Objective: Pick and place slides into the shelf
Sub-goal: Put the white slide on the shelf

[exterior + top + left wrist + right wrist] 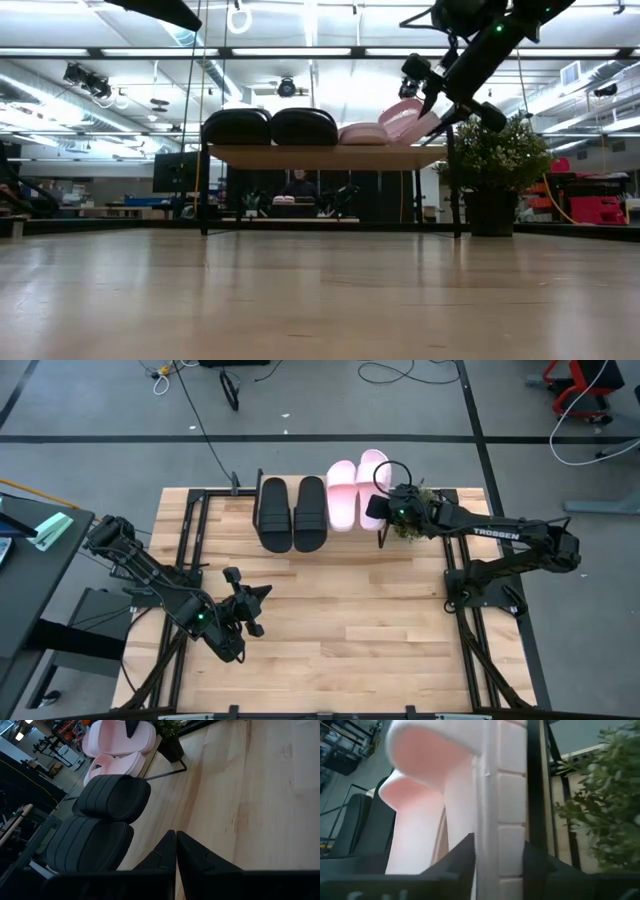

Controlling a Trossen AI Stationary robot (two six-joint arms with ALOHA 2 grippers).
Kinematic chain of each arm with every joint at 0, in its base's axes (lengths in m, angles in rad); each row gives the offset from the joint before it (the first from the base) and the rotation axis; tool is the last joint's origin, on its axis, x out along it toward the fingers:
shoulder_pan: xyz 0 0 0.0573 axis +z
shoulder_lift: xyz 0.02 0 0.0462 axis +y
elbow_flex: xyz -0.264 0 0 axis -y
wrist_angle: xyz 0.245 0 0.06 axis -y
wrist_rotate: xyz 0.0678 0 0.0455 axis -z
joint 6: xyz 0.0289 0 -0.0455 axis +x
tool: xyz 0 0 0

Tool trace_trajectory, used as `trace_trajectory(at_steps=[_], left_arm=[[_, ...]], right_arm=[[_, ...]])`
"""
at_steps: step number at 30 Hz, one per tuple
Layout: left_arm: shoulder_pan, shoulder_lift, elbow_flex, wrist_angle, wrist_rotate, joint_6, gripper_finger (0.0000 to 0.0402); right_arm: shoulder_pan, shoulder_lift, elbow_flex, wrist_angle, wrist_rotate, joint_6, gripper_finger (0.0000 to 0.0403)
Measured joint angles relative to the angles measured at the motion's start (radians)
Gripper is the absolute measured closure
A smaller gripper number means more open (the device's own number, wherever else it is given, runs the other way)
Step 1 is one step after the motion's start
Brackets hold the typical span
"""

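Observation:
Two black slides and a pink slide lie side by side on the shelf at the table's far side. A second pink slide is the rightmost. It stands tilted, its lower edge on the shelf and its side against the other pink slide. My right gripper is at this slide's near end, partly open around it. My left gripper hangs shut and holding nothing over the table's near left part, its fingers pointing right, across the bare tabletop. My right gripper has the tilted pink slide's sole at its near end between its two fingers. It comes slanting down from the table's near right side. The slide stands on its long edge on the shelf, raised on the right and leaning on the other pink slide.
A potted plant stands on the table just right of the shelf, close beside my right gripper. The shelf's black frame leg is near it. Bare wooden tabletop lies between the arms.

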Motion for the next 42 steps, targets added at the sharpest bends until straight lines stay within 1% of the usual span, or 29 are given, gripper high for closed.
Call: trace_trajectory(at_steps=[3,6,11,15,18,21,26,31,35,42], left_arm=[[0.0,0.0,0.0,0.0,0.0,0.0,0.038],[0.0,0.0,0.0,0.0,0.0,0.0,0.0376],[0.0,0.0,0.0,0.0,0.0,0.0,0.0377],[0.0,0.0,0.0,0.0,0.0,0.0,0.0385],[0.0,0.0,0.0,0.0,0.0,0.0,0.0388],[0.0,0.001,0.0,0.0,0.0,-0.001,0.0385],[0.0,0.001,0.0,0.0,0.0,-0.001,0.0378],[0.0,0.001,0.0,0.0,0.0,-0.001,0.0381],[0.0,0.001,0.0,0.0,0.0,-0.001,0.0388],[0.0,0.001,0.0,0.0,0.0,0.0,0.0384]], right_arm=[[-0.002,0.0,0.001,0.006,-0.013,-0.01,0.0258],[-0.002,0.0,0.0,0.017,-0.026,-0.029,0.0248],[-0.002,0.003,0.005,0.056,-0.046,-0.071,0.0248],[-0.002,0.006,0.033,0.048,-0.125,-0.141,0.0248],[-0.002,0.005,0.059,0.055,-0.154,-0.187,0.0248],[-0.008,0.005,0.065,0.056,-0.159,-0.212,0.0248],[-0.034,0.003,0.067,0.031,-0.215,-0.218,0.0248],[-0.047,0.003,0.068,-0.034,-0.224,-0.239,0.0247],[-0.046,0.003,0.068,-0.038,-0.22,-0.273,0.0241],[-0.044,0.002,0.07,-0.036,-0.222,-0.302,0.0204]])
